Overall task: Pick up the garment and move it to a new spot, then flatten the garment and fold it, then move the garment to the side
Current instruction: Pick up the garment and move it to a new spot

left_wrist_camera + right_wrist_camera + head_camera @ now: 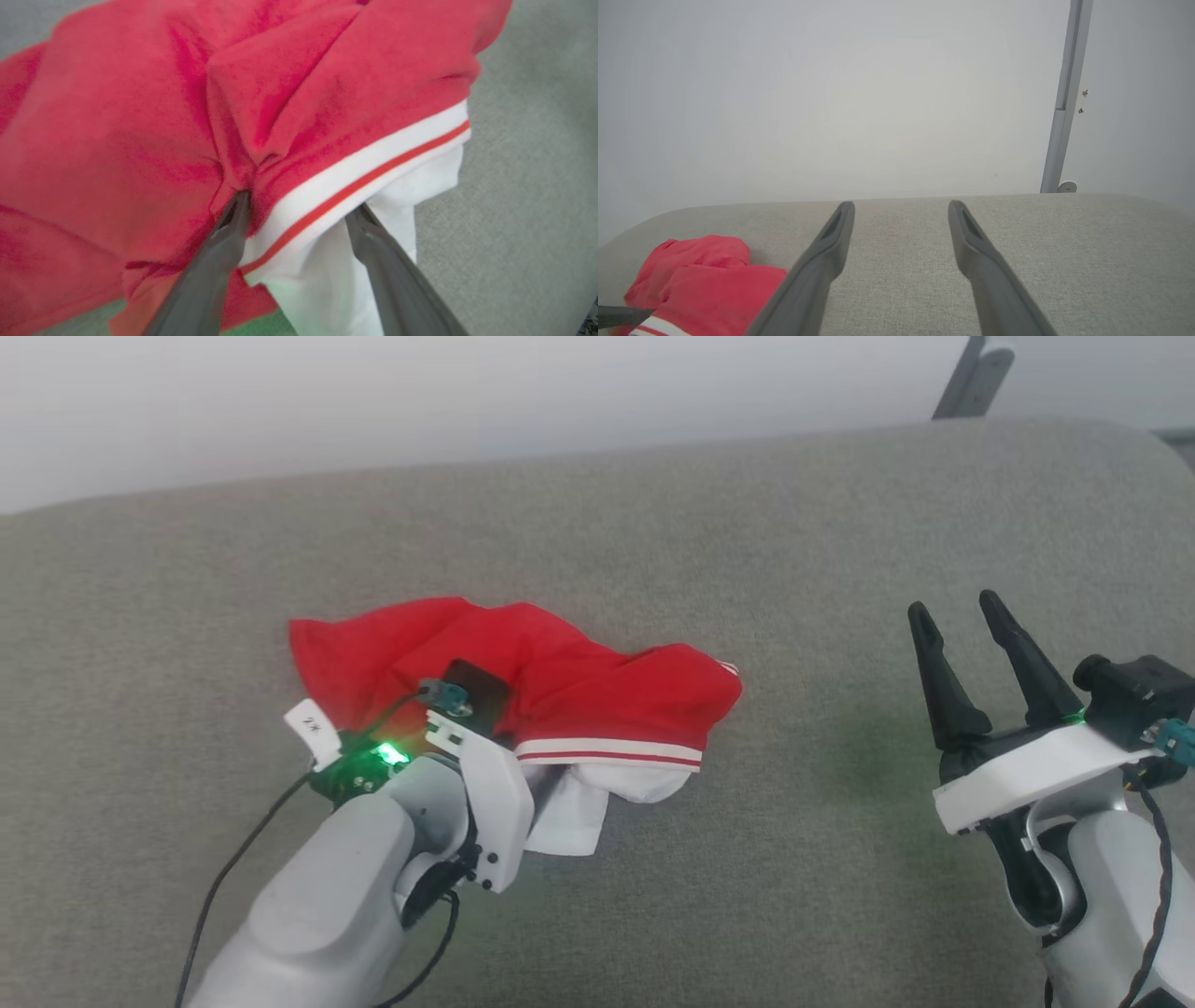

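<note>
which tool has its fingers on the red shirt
The left tool: its fingers straddle the white striped edge of the bright-red shirt; the right tool stands apart over grey upholstery.

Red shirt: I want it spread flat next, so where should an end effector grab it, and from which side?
Probably take the striped band of the red shirt, coming in low from the robot's side. That edge is raised over the white sleeve panel and faces the left end effector, which straddles it, open.
</note>
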